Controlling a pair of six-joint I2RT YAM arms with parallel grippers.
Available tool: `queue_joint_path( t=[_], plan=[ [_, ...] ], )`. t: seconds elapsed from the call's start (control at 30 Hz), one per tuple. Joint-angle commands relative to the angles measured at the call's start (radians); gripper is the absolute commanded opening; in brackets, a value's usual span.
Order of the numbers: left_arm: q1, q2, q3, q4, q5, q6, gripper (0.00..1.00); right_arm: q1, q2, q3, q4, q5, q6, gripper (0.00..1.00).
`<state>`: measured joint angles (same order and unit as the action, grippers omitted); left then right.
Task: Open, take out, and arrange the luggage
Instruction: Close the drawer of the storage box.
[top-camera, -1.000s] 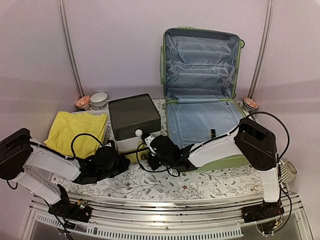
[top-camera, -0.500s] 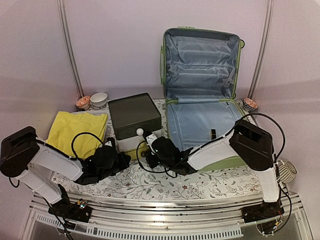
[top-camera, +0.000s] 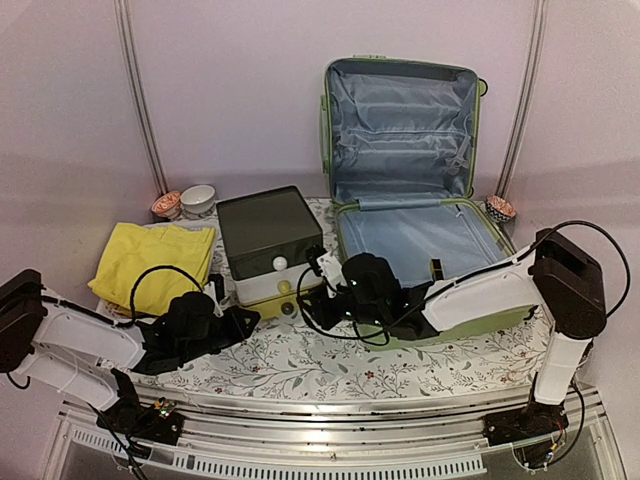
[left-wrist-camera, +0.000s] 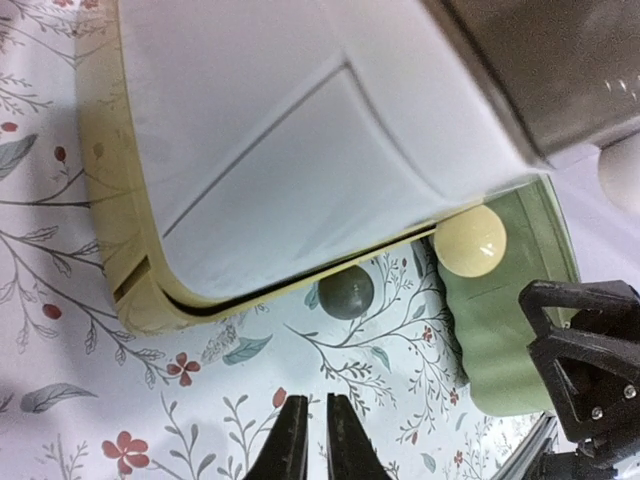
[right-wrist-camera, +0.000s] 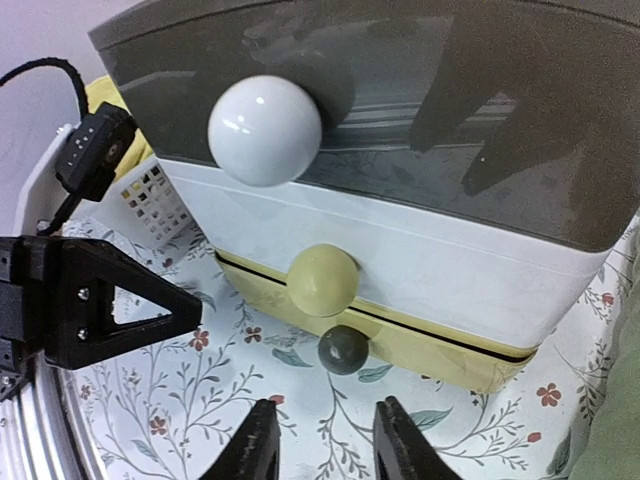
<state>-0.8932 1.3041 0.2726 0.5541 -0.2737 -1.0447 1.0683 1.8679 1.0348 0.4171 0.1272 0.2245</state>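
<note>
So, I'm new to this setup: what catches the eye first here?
The open light-green luggage stands at the back right, its blue-lined lid upright. Left of it sits a dark-lidded drawer box, and a yellow cloth lies at the far left.

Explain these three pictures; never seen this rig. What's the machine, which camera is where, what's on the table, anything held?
Two robot arms are bolted at the table's near edge. The wide picture is from a fixed camera above and behind them; the other two come from a camera on each wrist. On the floral tablecloth stand a large light-green hard-shell suitcase, open with its lid upright, a white-and-yellow plastic drawer box with a dark lid, a yellow cloth and small bowls. The left gripper, barely apart, and the right gripper, open, both point at the box near its ball knobs; neither holds anything.
</note>
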Motion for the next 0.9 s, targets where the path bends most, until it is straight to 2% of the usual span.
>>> queue_joint_path(
  t=[0.0, 0.1, 0.2, 0.33, 0.57, 0.87],
  plan=[
    [0.011, -0.081, -0.003, -0.087, 0.048, 0.005, 0.12, -0.015, -0.066, 0.033, -0.057, -0.11, 0.047, 0.38],
    [0.012, -0.131, 0.009, -0.176, 0.038, 0.001, 0.15, -0.026, -0.056, 0.108, -0.129, -0.131, 0.113, 0.44],
    [0.018, -0.15, -0.015, -0.197, 0.011, -0.01, 0.19, -0.038, -0.027, 0.183, -0.206, -0.129, 0.182, 0.51],
    [0.043, -0.134, -0.042, -0.161, 0.025, -0.007, 0.15, -0.048, 0.02, 0.27, -0.263, -0.115, 0.246, 0.53],
    [0.056, -0.16, -0.048, -0.164, 0.026, 0.011, 0.14, -0.05, 0.094, 0.394, -0.372, -0.094, 0.319, 0.54],
    [0.064, -0.17, -0.048, -0.168, 0.035, 0.032, 0.14, -0.05, 0.123, 0.447, -0.417, -0.085, 0.386, 0.53]
  ],
)
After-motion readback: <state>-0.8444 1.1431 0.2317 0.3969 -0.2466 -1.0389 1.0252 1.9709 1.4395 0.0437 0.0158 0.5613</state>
